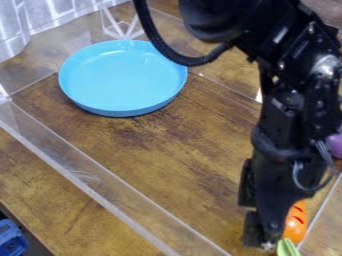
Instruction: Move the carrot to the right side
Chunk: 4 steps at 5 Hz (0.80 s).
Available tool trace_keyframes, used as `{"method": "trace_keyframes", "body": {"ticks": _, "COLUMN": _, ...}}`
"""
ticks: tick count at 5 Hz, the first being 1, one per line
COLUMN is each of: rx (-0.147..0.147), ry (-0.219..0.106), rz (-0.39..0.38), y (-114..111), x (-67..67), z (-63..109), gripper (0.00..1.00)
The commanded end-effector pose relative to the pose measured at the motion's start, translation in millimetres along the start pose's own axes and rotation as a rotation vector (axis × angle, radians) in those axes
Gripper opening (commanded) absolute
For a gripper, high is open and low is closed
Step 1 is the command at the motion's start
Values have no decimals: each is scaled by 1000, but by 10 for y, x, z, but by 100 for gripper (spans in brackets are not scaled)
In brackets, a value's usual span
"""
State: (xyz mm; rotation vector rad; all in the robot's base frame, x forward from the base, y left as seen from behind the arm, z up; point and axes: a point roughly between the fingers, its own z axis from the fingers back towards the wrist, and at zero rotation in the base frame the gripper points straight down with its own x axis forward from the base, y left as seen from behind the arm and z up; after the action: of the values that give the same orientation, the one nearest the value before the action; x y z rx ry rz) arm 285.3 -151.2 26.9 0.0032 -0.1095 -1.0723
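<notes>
The carrot point(297, 215) shows as a small orange patch with a bit of light green top at the bottom right corner, mostly hidden behind the arm. My gripper point(273, 238) points down right beside it, its black fingers point(251, 226) low over the wooden table point(147, 150). The fingers touch or nearly touch the carrot. The fingertips show just left of the carrot's green top, but whether they clamp the carrot does not show.
A blue plate point(120, 75) lies at the back left. A purple eggplant point(337, 146) peeks out at the right edge behind the arm. Clear plastic walls point(94, 175) run along the front left and the back of the table.
</notes>
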Motion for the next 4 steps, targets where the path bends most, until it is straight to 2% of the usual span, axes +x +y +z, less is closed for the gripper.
{"method": "trace_keyframes", "body": {"ticks": 1, "rx": 51, "ry": -63, "rz": -27, "y": 154, "x": -37, "z": 85, "gripper": 0}}
{"method": "trace_keyframes", "body": {"ticks": 2, "rx": 61, "ry": -74, "rz": -75, "y": 140, "x": -114, "z": 80, "gripper": 0}}
{"method": "trace_keyframes", "body": {"ticks": 4, "rx": 85, "ry": -76, "rz": -54, "y": 56, "x": -55, "z": 129, "gripper": 0}}
